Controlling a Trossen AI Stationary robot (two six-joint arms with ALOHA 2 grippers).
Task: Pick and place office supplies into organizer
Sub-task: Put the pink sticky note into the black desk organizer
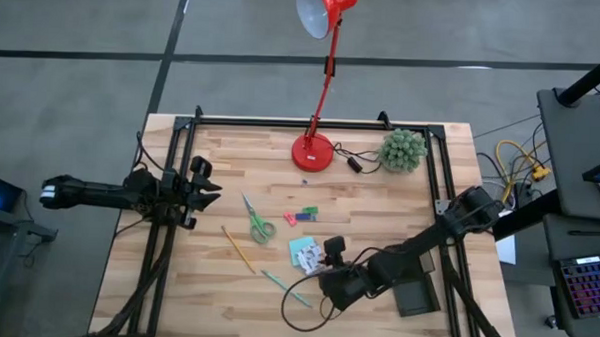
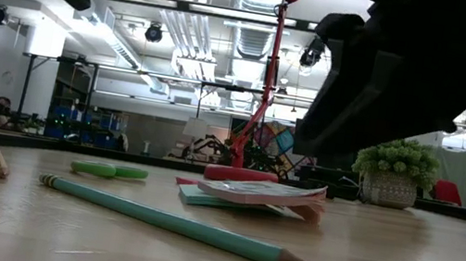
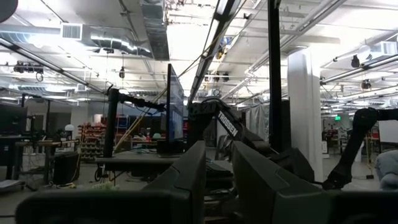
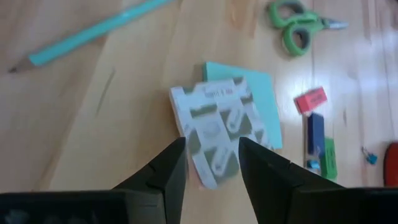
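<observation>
Left claw (image 1: 207, 188) waits at the worktop's (image 1: 240, 156) left edge, fingers narrowly parted, empty.

Green-handled scissors (image 1: 259, 223) left of centre.

Right claw (image 4: 211, 162), fingers apart and empty, hovers over a small patterned pad (image 4: 216, 127) lying on the light-teal sticky-note pad (image 4: 261, 93), near centre.

Judgement: patterned pad looks light, flexible paper; teal pad may slide. Pinch the patterned pad's 2 long edges.

Organizer (image 1: 413, 296) lies right, under the arm.

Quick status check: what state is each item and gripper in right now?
right gripper: open, over the patterned pad
patterned pad: flat on the teal sticky-note pad, not gripped
teal sticky-note pad: flat on the table
scissors: closed, lying flat
teal pencil: lying flat
yellow pencil: lying flat
organizer: mostly hidden under the right arm
left gripper: idle at the table's left edge
</observation>
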